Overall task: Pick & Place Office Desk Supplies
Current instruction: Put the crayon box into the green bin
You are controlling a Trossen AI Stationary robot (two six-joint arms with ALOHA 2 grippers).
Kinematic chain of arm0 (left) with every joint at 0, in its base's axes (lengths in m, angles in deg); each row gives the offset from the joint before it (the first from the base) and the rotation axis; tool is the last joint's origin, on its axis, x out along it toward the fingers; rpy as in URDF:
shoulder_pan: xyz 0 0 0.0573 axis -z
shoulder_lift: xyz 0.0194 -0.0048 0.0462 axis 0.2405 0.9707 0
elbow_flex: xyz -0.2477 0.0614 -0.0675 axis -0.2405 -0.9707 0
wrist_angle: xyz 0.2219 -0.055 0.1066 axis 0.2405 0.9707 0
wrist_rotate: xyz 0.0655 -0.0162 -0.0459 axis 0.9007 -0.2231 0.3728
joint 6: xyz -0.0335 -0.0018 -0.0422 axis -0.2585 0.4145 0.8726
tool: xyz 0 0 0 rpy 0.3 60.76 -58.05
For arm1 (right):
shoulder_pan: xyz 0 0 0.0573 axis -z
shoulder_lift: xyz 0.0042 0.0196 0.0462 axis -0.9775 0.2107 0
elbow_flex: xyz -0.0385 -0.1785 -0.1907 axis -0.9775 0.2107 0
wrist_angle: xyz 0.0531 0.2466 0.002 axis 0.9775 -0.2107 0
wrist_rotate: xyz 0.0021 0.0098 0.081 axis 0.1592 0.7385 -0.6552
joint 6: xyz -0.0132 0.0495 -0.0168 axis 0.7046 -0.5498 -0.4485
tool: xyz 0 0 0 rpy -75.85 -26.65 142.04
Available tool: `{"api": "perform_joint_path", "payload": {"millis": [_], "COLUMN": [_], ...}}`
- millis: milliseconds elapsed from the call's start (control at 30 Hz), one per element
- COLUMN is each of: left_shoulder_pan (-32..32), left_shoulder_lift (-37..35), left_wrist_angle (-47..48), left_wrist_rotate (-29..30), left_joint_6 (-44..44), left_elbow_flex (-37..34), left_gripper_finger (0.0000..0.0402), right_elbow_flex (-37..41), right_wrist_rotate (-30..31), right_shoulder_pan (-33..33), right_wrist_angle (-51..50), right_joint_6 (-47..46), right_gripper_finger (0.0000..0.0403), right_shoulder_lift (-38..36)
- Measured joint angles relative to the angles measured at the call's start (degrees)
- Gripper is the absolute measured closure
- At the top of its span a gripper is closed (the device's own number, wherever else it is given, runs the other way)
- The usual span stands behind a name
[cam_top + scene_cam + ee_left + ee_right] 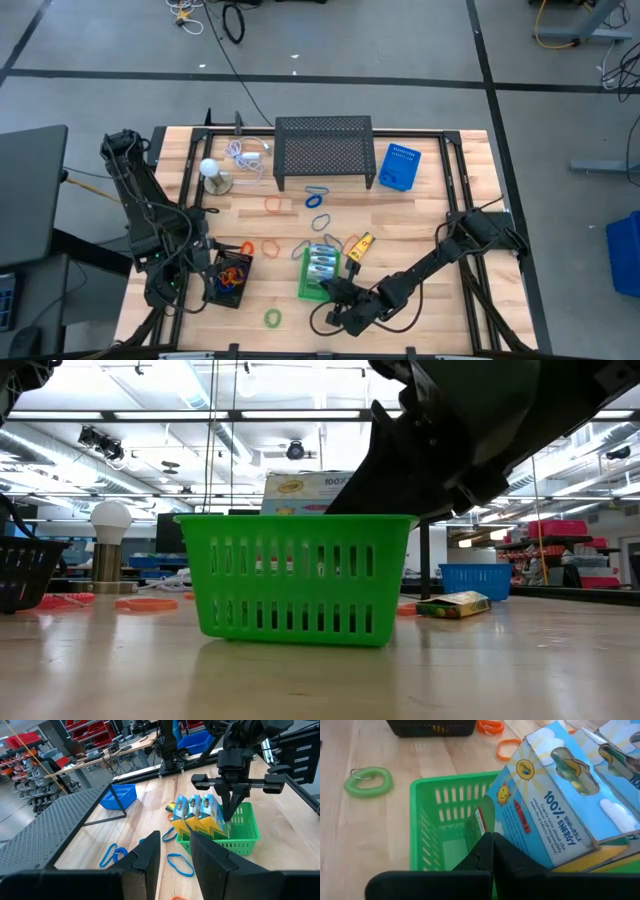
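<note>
A green basket (304, 288) (300, 585) (427, 810) holds three blue-and-yellow crayon boxes (322, 262) (197, 812) (555, 805) standing tilted on end. My right gripper (338, 290) (229, 817) (491, 842) is shut and points down into the basket's near end, beside the nearest box. Another crayon box (360, 245) (452, 605) lies flat on the table to the basket's right. Loops lie scattered: orange (273, 205), blue (320, 222) (114, 854), green (272, 318) (367, 781). My left gripper (215, 272) (175, 852) is open and empty above the black basket (232, 282). My right gripper comes from above, its shut fingers (487, 845) pointing down inside the basket's near end. The tips stand right at the lower near face of the nearest crayon box (520, 820). Whether they touch it, I cannot tell.
The black basket holds orange and red loops. A black mesh shelf (322, 150) stands at the far edge, with a blue basket (400, 167) to its right. A white ball on a stand (210, 170) and a white coiled cable (248, 152) are to its left. Bare wood lies near the green loop.
</note>
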Motion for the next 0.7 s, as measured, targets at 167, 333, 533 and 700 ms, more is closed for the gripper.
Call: {"api": "perform_joint_path", "payload": {"millis": [167, 333, 533, 700], "left_shoulder_pan": [0.0, 0.0, 0.0, 0.0], "left_shoulder_lift": [0.0, 0.0, 0.0, 0.0], "left_wrist_angle": [0.0, 0.0, 0.0, 0.0], "left_wrist_rotate": [0.0, 0.0, 0.0, 0.0], "left_joint_6": [0.0, 0.0, 0.0, 0.0], "left_elbow_flex": [0.0, 0.0, 0.0, 0.0], "left_gripper_finger": [0.0287, 0.0287, 0.0287, 0.0287], "right_elbow_flex": [0.0, 0.0, 0.0, 0.0], "right_wrist_rotate": [-1.2, -3.8, -3.4, -3.3], "right_shoulder_pan": [0.0, -0.4, -2.5, -2.7], "right_wrist_angle": [-0.3, -0.1, 1.8, 2.4], "right_joint_6": [0.6, 1.0, 5.4, 5.5], "right_gripper_finger": [0.0403, 0.0403, 0.0403, 0.0403], "right_shoulder_lift": [0.0, 0.0, 0.0, 0.0]}}
